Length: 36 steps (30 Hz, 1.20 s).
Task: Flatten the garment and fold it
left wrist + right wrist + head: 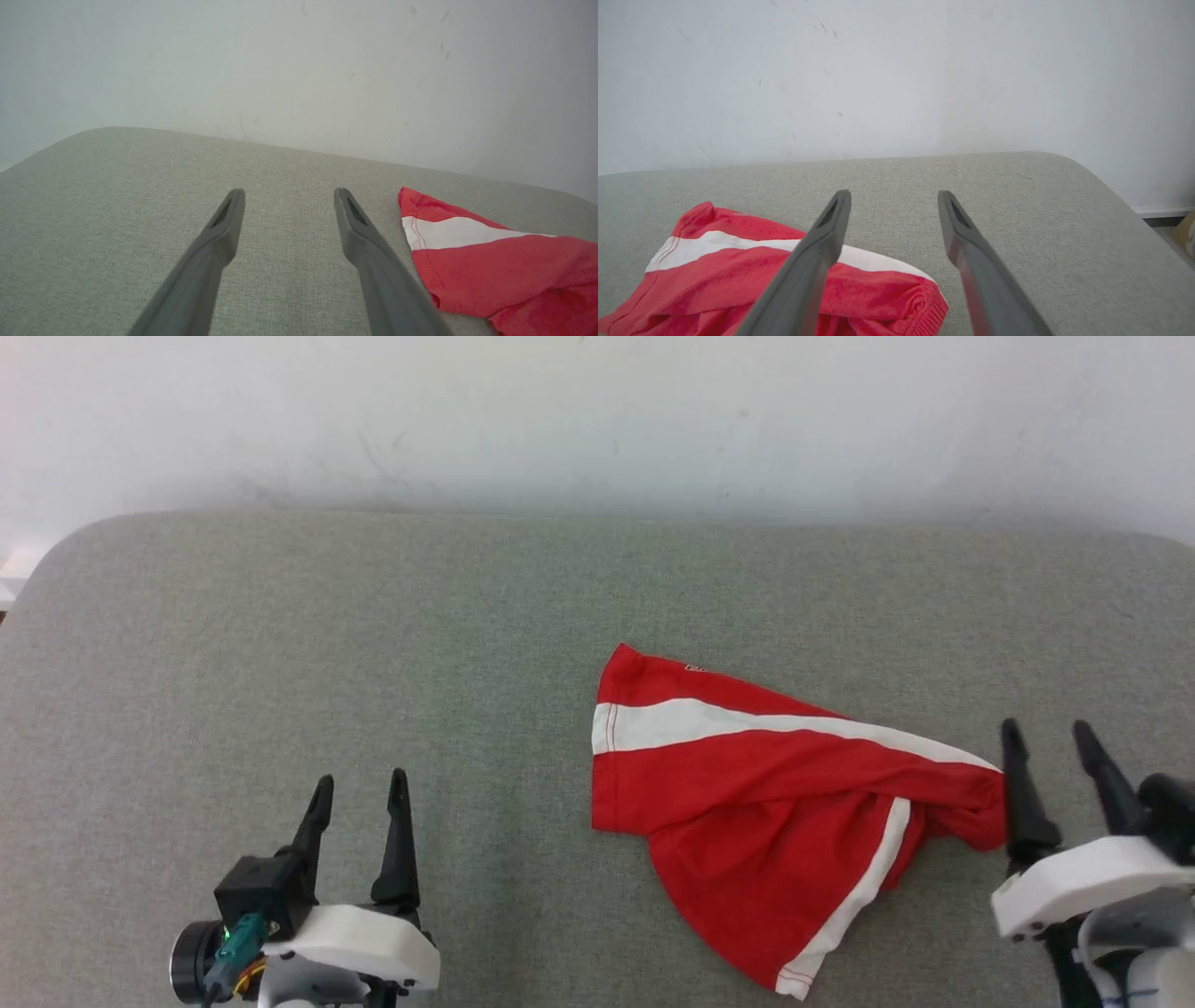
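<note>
A pale, scuffed wall (597,420) rises behind a grey fabric-covered table (280,644) with rounded far corners. The table runs bare a long way left of the shorts (747,784) and only a short way to their right, so they lie toward the robot's right side.

The shorts are red, thin and not yet flat. Their long axis runs left to right, dipping slightly toward the right. One leg stretches along that axis, its white stripe running from the hem at the left end to a bunched, puckered end on the right. The other leg is twisted under it and fans out toward the robot, its own stripe slanting down to a near hem.

The right tool (1046,728) stands just beside the bunched right end, with its inner finger well above the cloth. Its fingers are spread wide and nothing is between them. In the right wrist view that finger crosses over the gathered edge.

The left tool (360,780) is well apart to the left of the shorts, also spread wide and empty, over bare table.

As I judge it, flattening is the step in hand. The right arm is much the nearer, and the left must travel right to reach the left hem before the shorts can be pulled taut along their long axis
</note>
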Tool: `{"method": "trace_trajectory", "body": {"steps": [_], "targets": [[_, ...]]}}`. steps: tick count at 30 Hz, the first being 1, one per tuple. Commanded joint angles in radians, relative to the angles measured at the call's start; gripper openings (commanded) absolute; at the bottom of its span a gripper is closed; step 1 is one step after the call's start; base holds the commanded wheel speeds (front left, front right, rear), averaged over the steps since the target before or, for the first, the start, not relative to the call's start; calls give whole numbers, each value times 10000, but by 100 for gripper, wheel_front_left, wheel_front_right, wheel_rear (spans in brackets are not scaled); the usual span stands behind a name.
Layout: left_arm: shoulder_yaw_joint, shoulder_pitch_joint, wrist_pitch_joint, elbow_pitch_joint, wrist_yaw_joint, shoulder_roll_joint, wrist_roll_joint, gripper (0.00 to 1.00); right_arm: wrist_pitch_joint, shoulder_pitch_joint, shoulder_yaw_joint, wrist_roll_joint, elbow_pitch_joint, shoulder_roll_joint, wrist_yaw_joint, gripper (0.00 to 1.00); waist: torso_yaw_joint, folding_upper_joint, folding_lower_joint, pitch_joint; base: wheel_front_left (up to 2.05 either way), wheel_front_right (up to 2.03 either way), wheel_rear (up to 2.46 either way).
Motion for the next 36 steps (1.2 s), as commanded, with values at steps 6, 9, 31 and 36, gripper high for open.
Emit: {"method": "trace_trajectory", "body": {"steps": [6,9,31,36], "targets": [[-292,-746,1121,95,-381,295,-144,100,276,914,721,-174,-1366,131,-7,100,-264,-1,0,-39,0,0,0],[-662,-1499,1851,367,-745,321,-197,100,438,1138,927,-78,-1854,142,-7,100,-429,-1,0,117,0,0,0],[-2628,-6124,6218,6471,-2387,88,-259,78,390,709,1616,588,-1953,148,-7,100,-1959,-1,0,1592,0,0,0],[-3141,-6212,7088,7350,-2611,-46,-487,0,311,612,1622,709,-1779,148,-7,100,-1953,-1,0,1571,0,0,0]]}}
